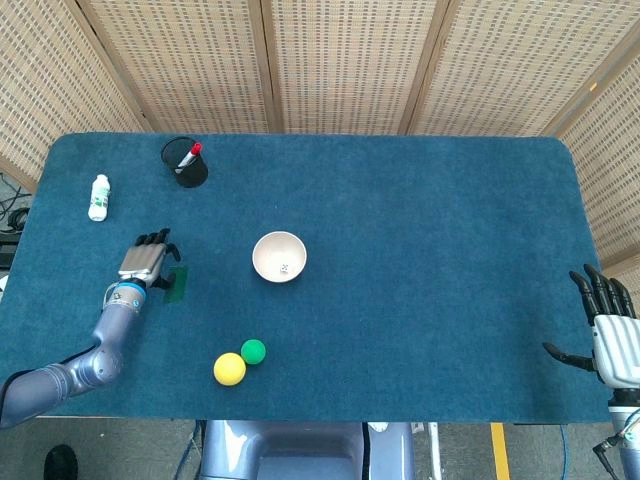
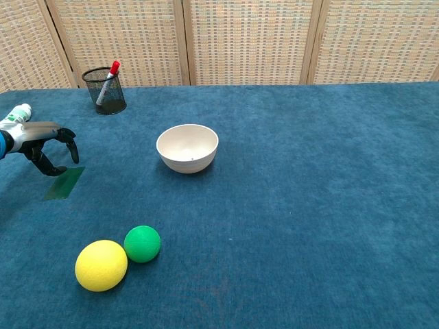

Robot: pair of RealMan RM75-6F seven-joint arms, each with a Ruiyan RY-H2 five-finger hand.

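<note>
We see the left hand (image 1: 147, 261) empty, fingers spread, just over the green card (image 2: 64, 183). Right hand (image 1: 610, 335) open too, at the table edge (image 1: 520, 415).

Blue table (image 1: 420, 200): bowl (image 1: 279, 256), 2 balls (image 1: 239, 361), green card (image 1: 177, 283), pen cup (image 1: 185, 163), bottle (image 1: 98, 197)

Bright, even light from above; soft faint shadows under the balls (image 2: 116, 256) and bowl (image 2: 187, 147); both views sharp, no glare
</note>
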